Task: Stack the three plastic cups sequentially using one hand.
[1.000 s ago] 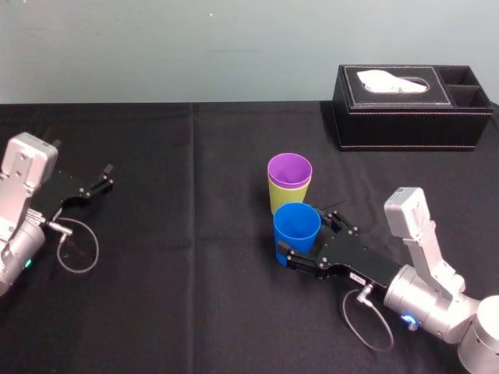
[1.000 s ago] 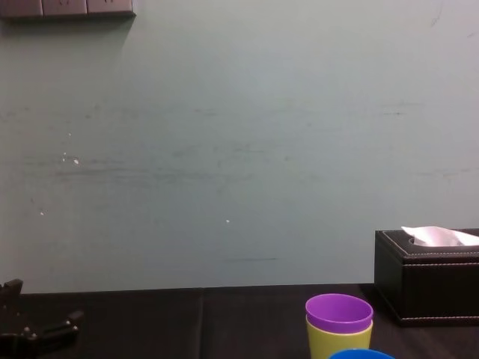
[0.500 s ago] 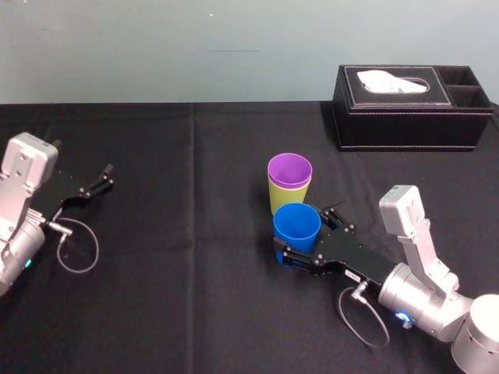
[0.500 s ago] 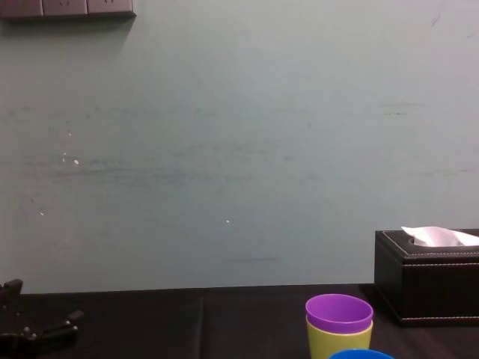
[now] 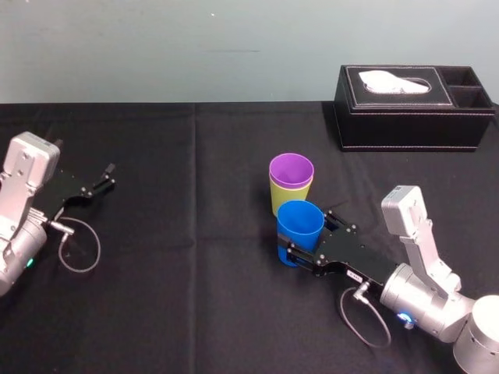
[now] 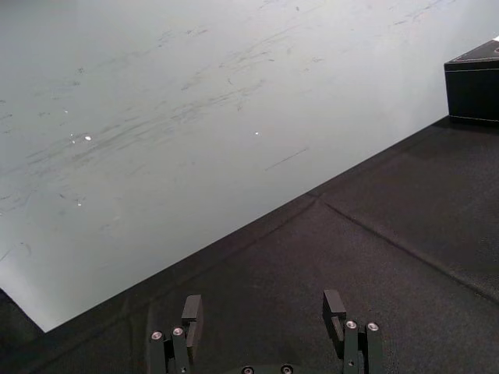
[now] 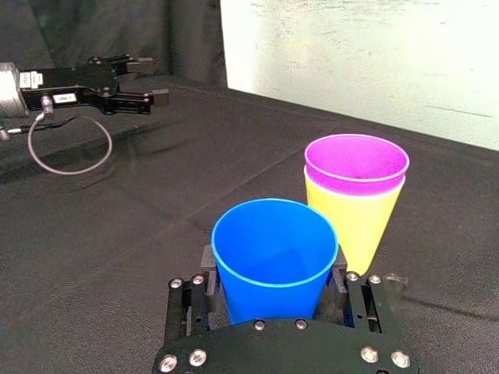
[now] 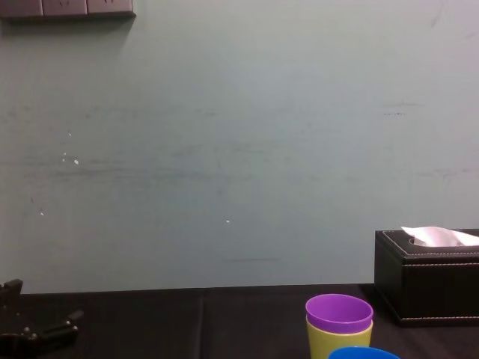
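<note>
- The right gripper (image 5: 306, 238), a black flat-jawed tool with a grey-white boxy module on its arm, has its jaws closed part-way onto the blue plastic cup (image 5: 300, 221), a smooth tapered tumbler.
- In the right wrist view the two fingers (image 7: 206, 266) press the blue plastic cup (image 7: 273, 248) low on opposite sides. This probably keeps the wide rim free and the cup upright with its mouth up.
- The base is hidden behind the gripper body, so I cannot tell whether it rests on the black cloth (image 5: 195, 249) or hangs just above it.
- Just beyond the fingertips stands the purple plastic cup (image 5: 291, 169), already nested in the yellow-green plastic cup (image 5: 284, 199). Both are upright and close to the held cup, though I cannot tell if they touch.
- Judged from this, two cups are stacked and the blue one is the last. It must rise above the purple rim and move forward before it can be lowered in.
- The grip is low on a slick, tapered wall, so the cup could slip or tip.
- The left gripper (image 5: 106, 177) lies parked far to the side, jaws wide apart and empty.
- A black tissue box (image 5: 405, 117) sits well beyond the right gripper, clear of the path.
</note>
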### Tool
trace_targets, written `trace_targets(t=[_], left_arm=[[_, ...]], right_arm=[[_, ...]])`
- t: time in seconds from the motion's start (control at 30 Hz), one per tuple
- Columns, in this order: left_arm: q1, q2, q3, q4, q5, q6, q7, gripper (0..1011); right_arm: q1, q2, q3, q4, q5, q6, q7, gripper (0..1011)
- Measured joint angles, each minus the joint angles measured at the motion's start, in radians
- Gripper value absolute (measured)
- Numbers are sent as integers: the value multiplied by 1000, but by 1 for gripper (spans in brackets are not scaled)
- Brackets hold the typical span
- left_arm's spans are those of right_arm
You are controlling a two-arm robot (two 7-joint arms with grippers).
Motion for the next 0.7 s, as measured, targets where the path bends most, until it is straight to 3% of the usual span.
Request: trace_targets(t=[0.3, 0.7], left_arm=[[0, 0, 0, 0, 0, 0, 0, 1011], [0, 0, 0, 0, 0, 0, 0, 1011]], right_arm=[[-2, 4, 4, -9, 0, 4, 0, 735], [2, 39, 32, -103, 20, 64, -2, 723]])
